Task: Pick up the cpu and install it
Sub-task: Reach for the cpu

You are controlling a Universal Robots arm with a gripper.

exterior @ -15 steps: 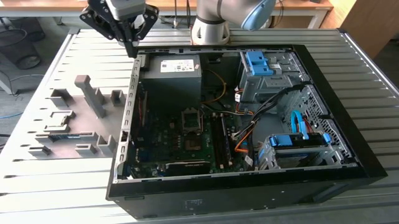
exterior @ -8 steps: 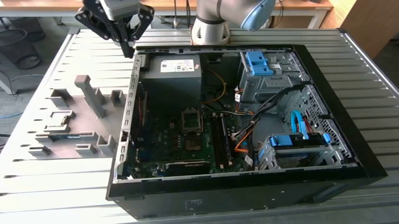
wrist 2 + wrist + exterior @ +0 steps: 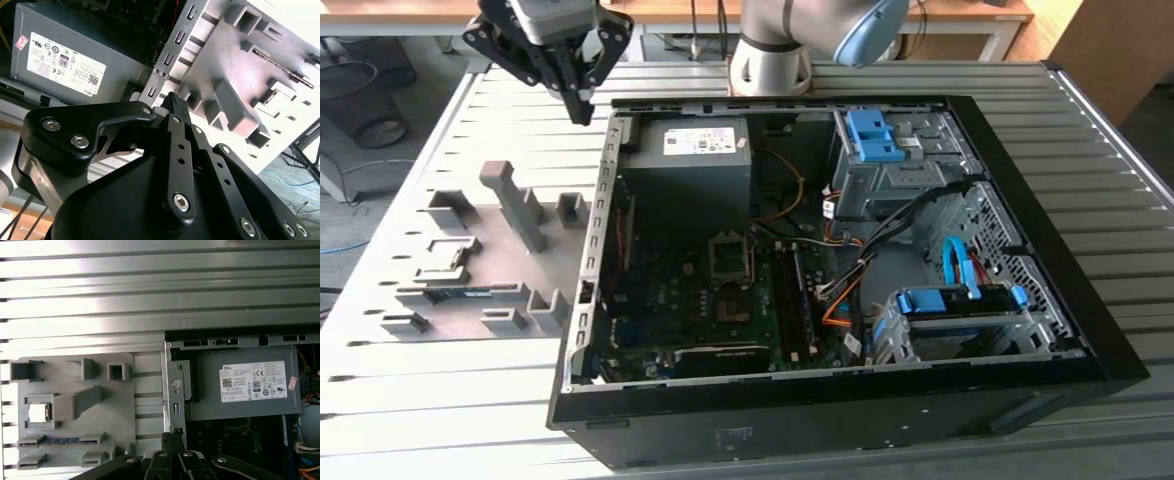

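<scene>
Trouble, I judge: my gripper (image 3: pixel 583 108), empty with fingers pressed together, clipping the fixture (image 3: pixel 117 415) pocket around the cpu (image 3: pixel 39 413).

cpu (image 3: pixel 38 413) seemingly open above, grey post (image 3: pixel 76 402) just beside

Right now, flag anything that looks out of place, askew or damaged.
Nothing stands out. The cpu sits square in its pocket on the fixture plate, the memory stick lies in its slot, and the tool hangs shut, empty, near the open case.
</scene>
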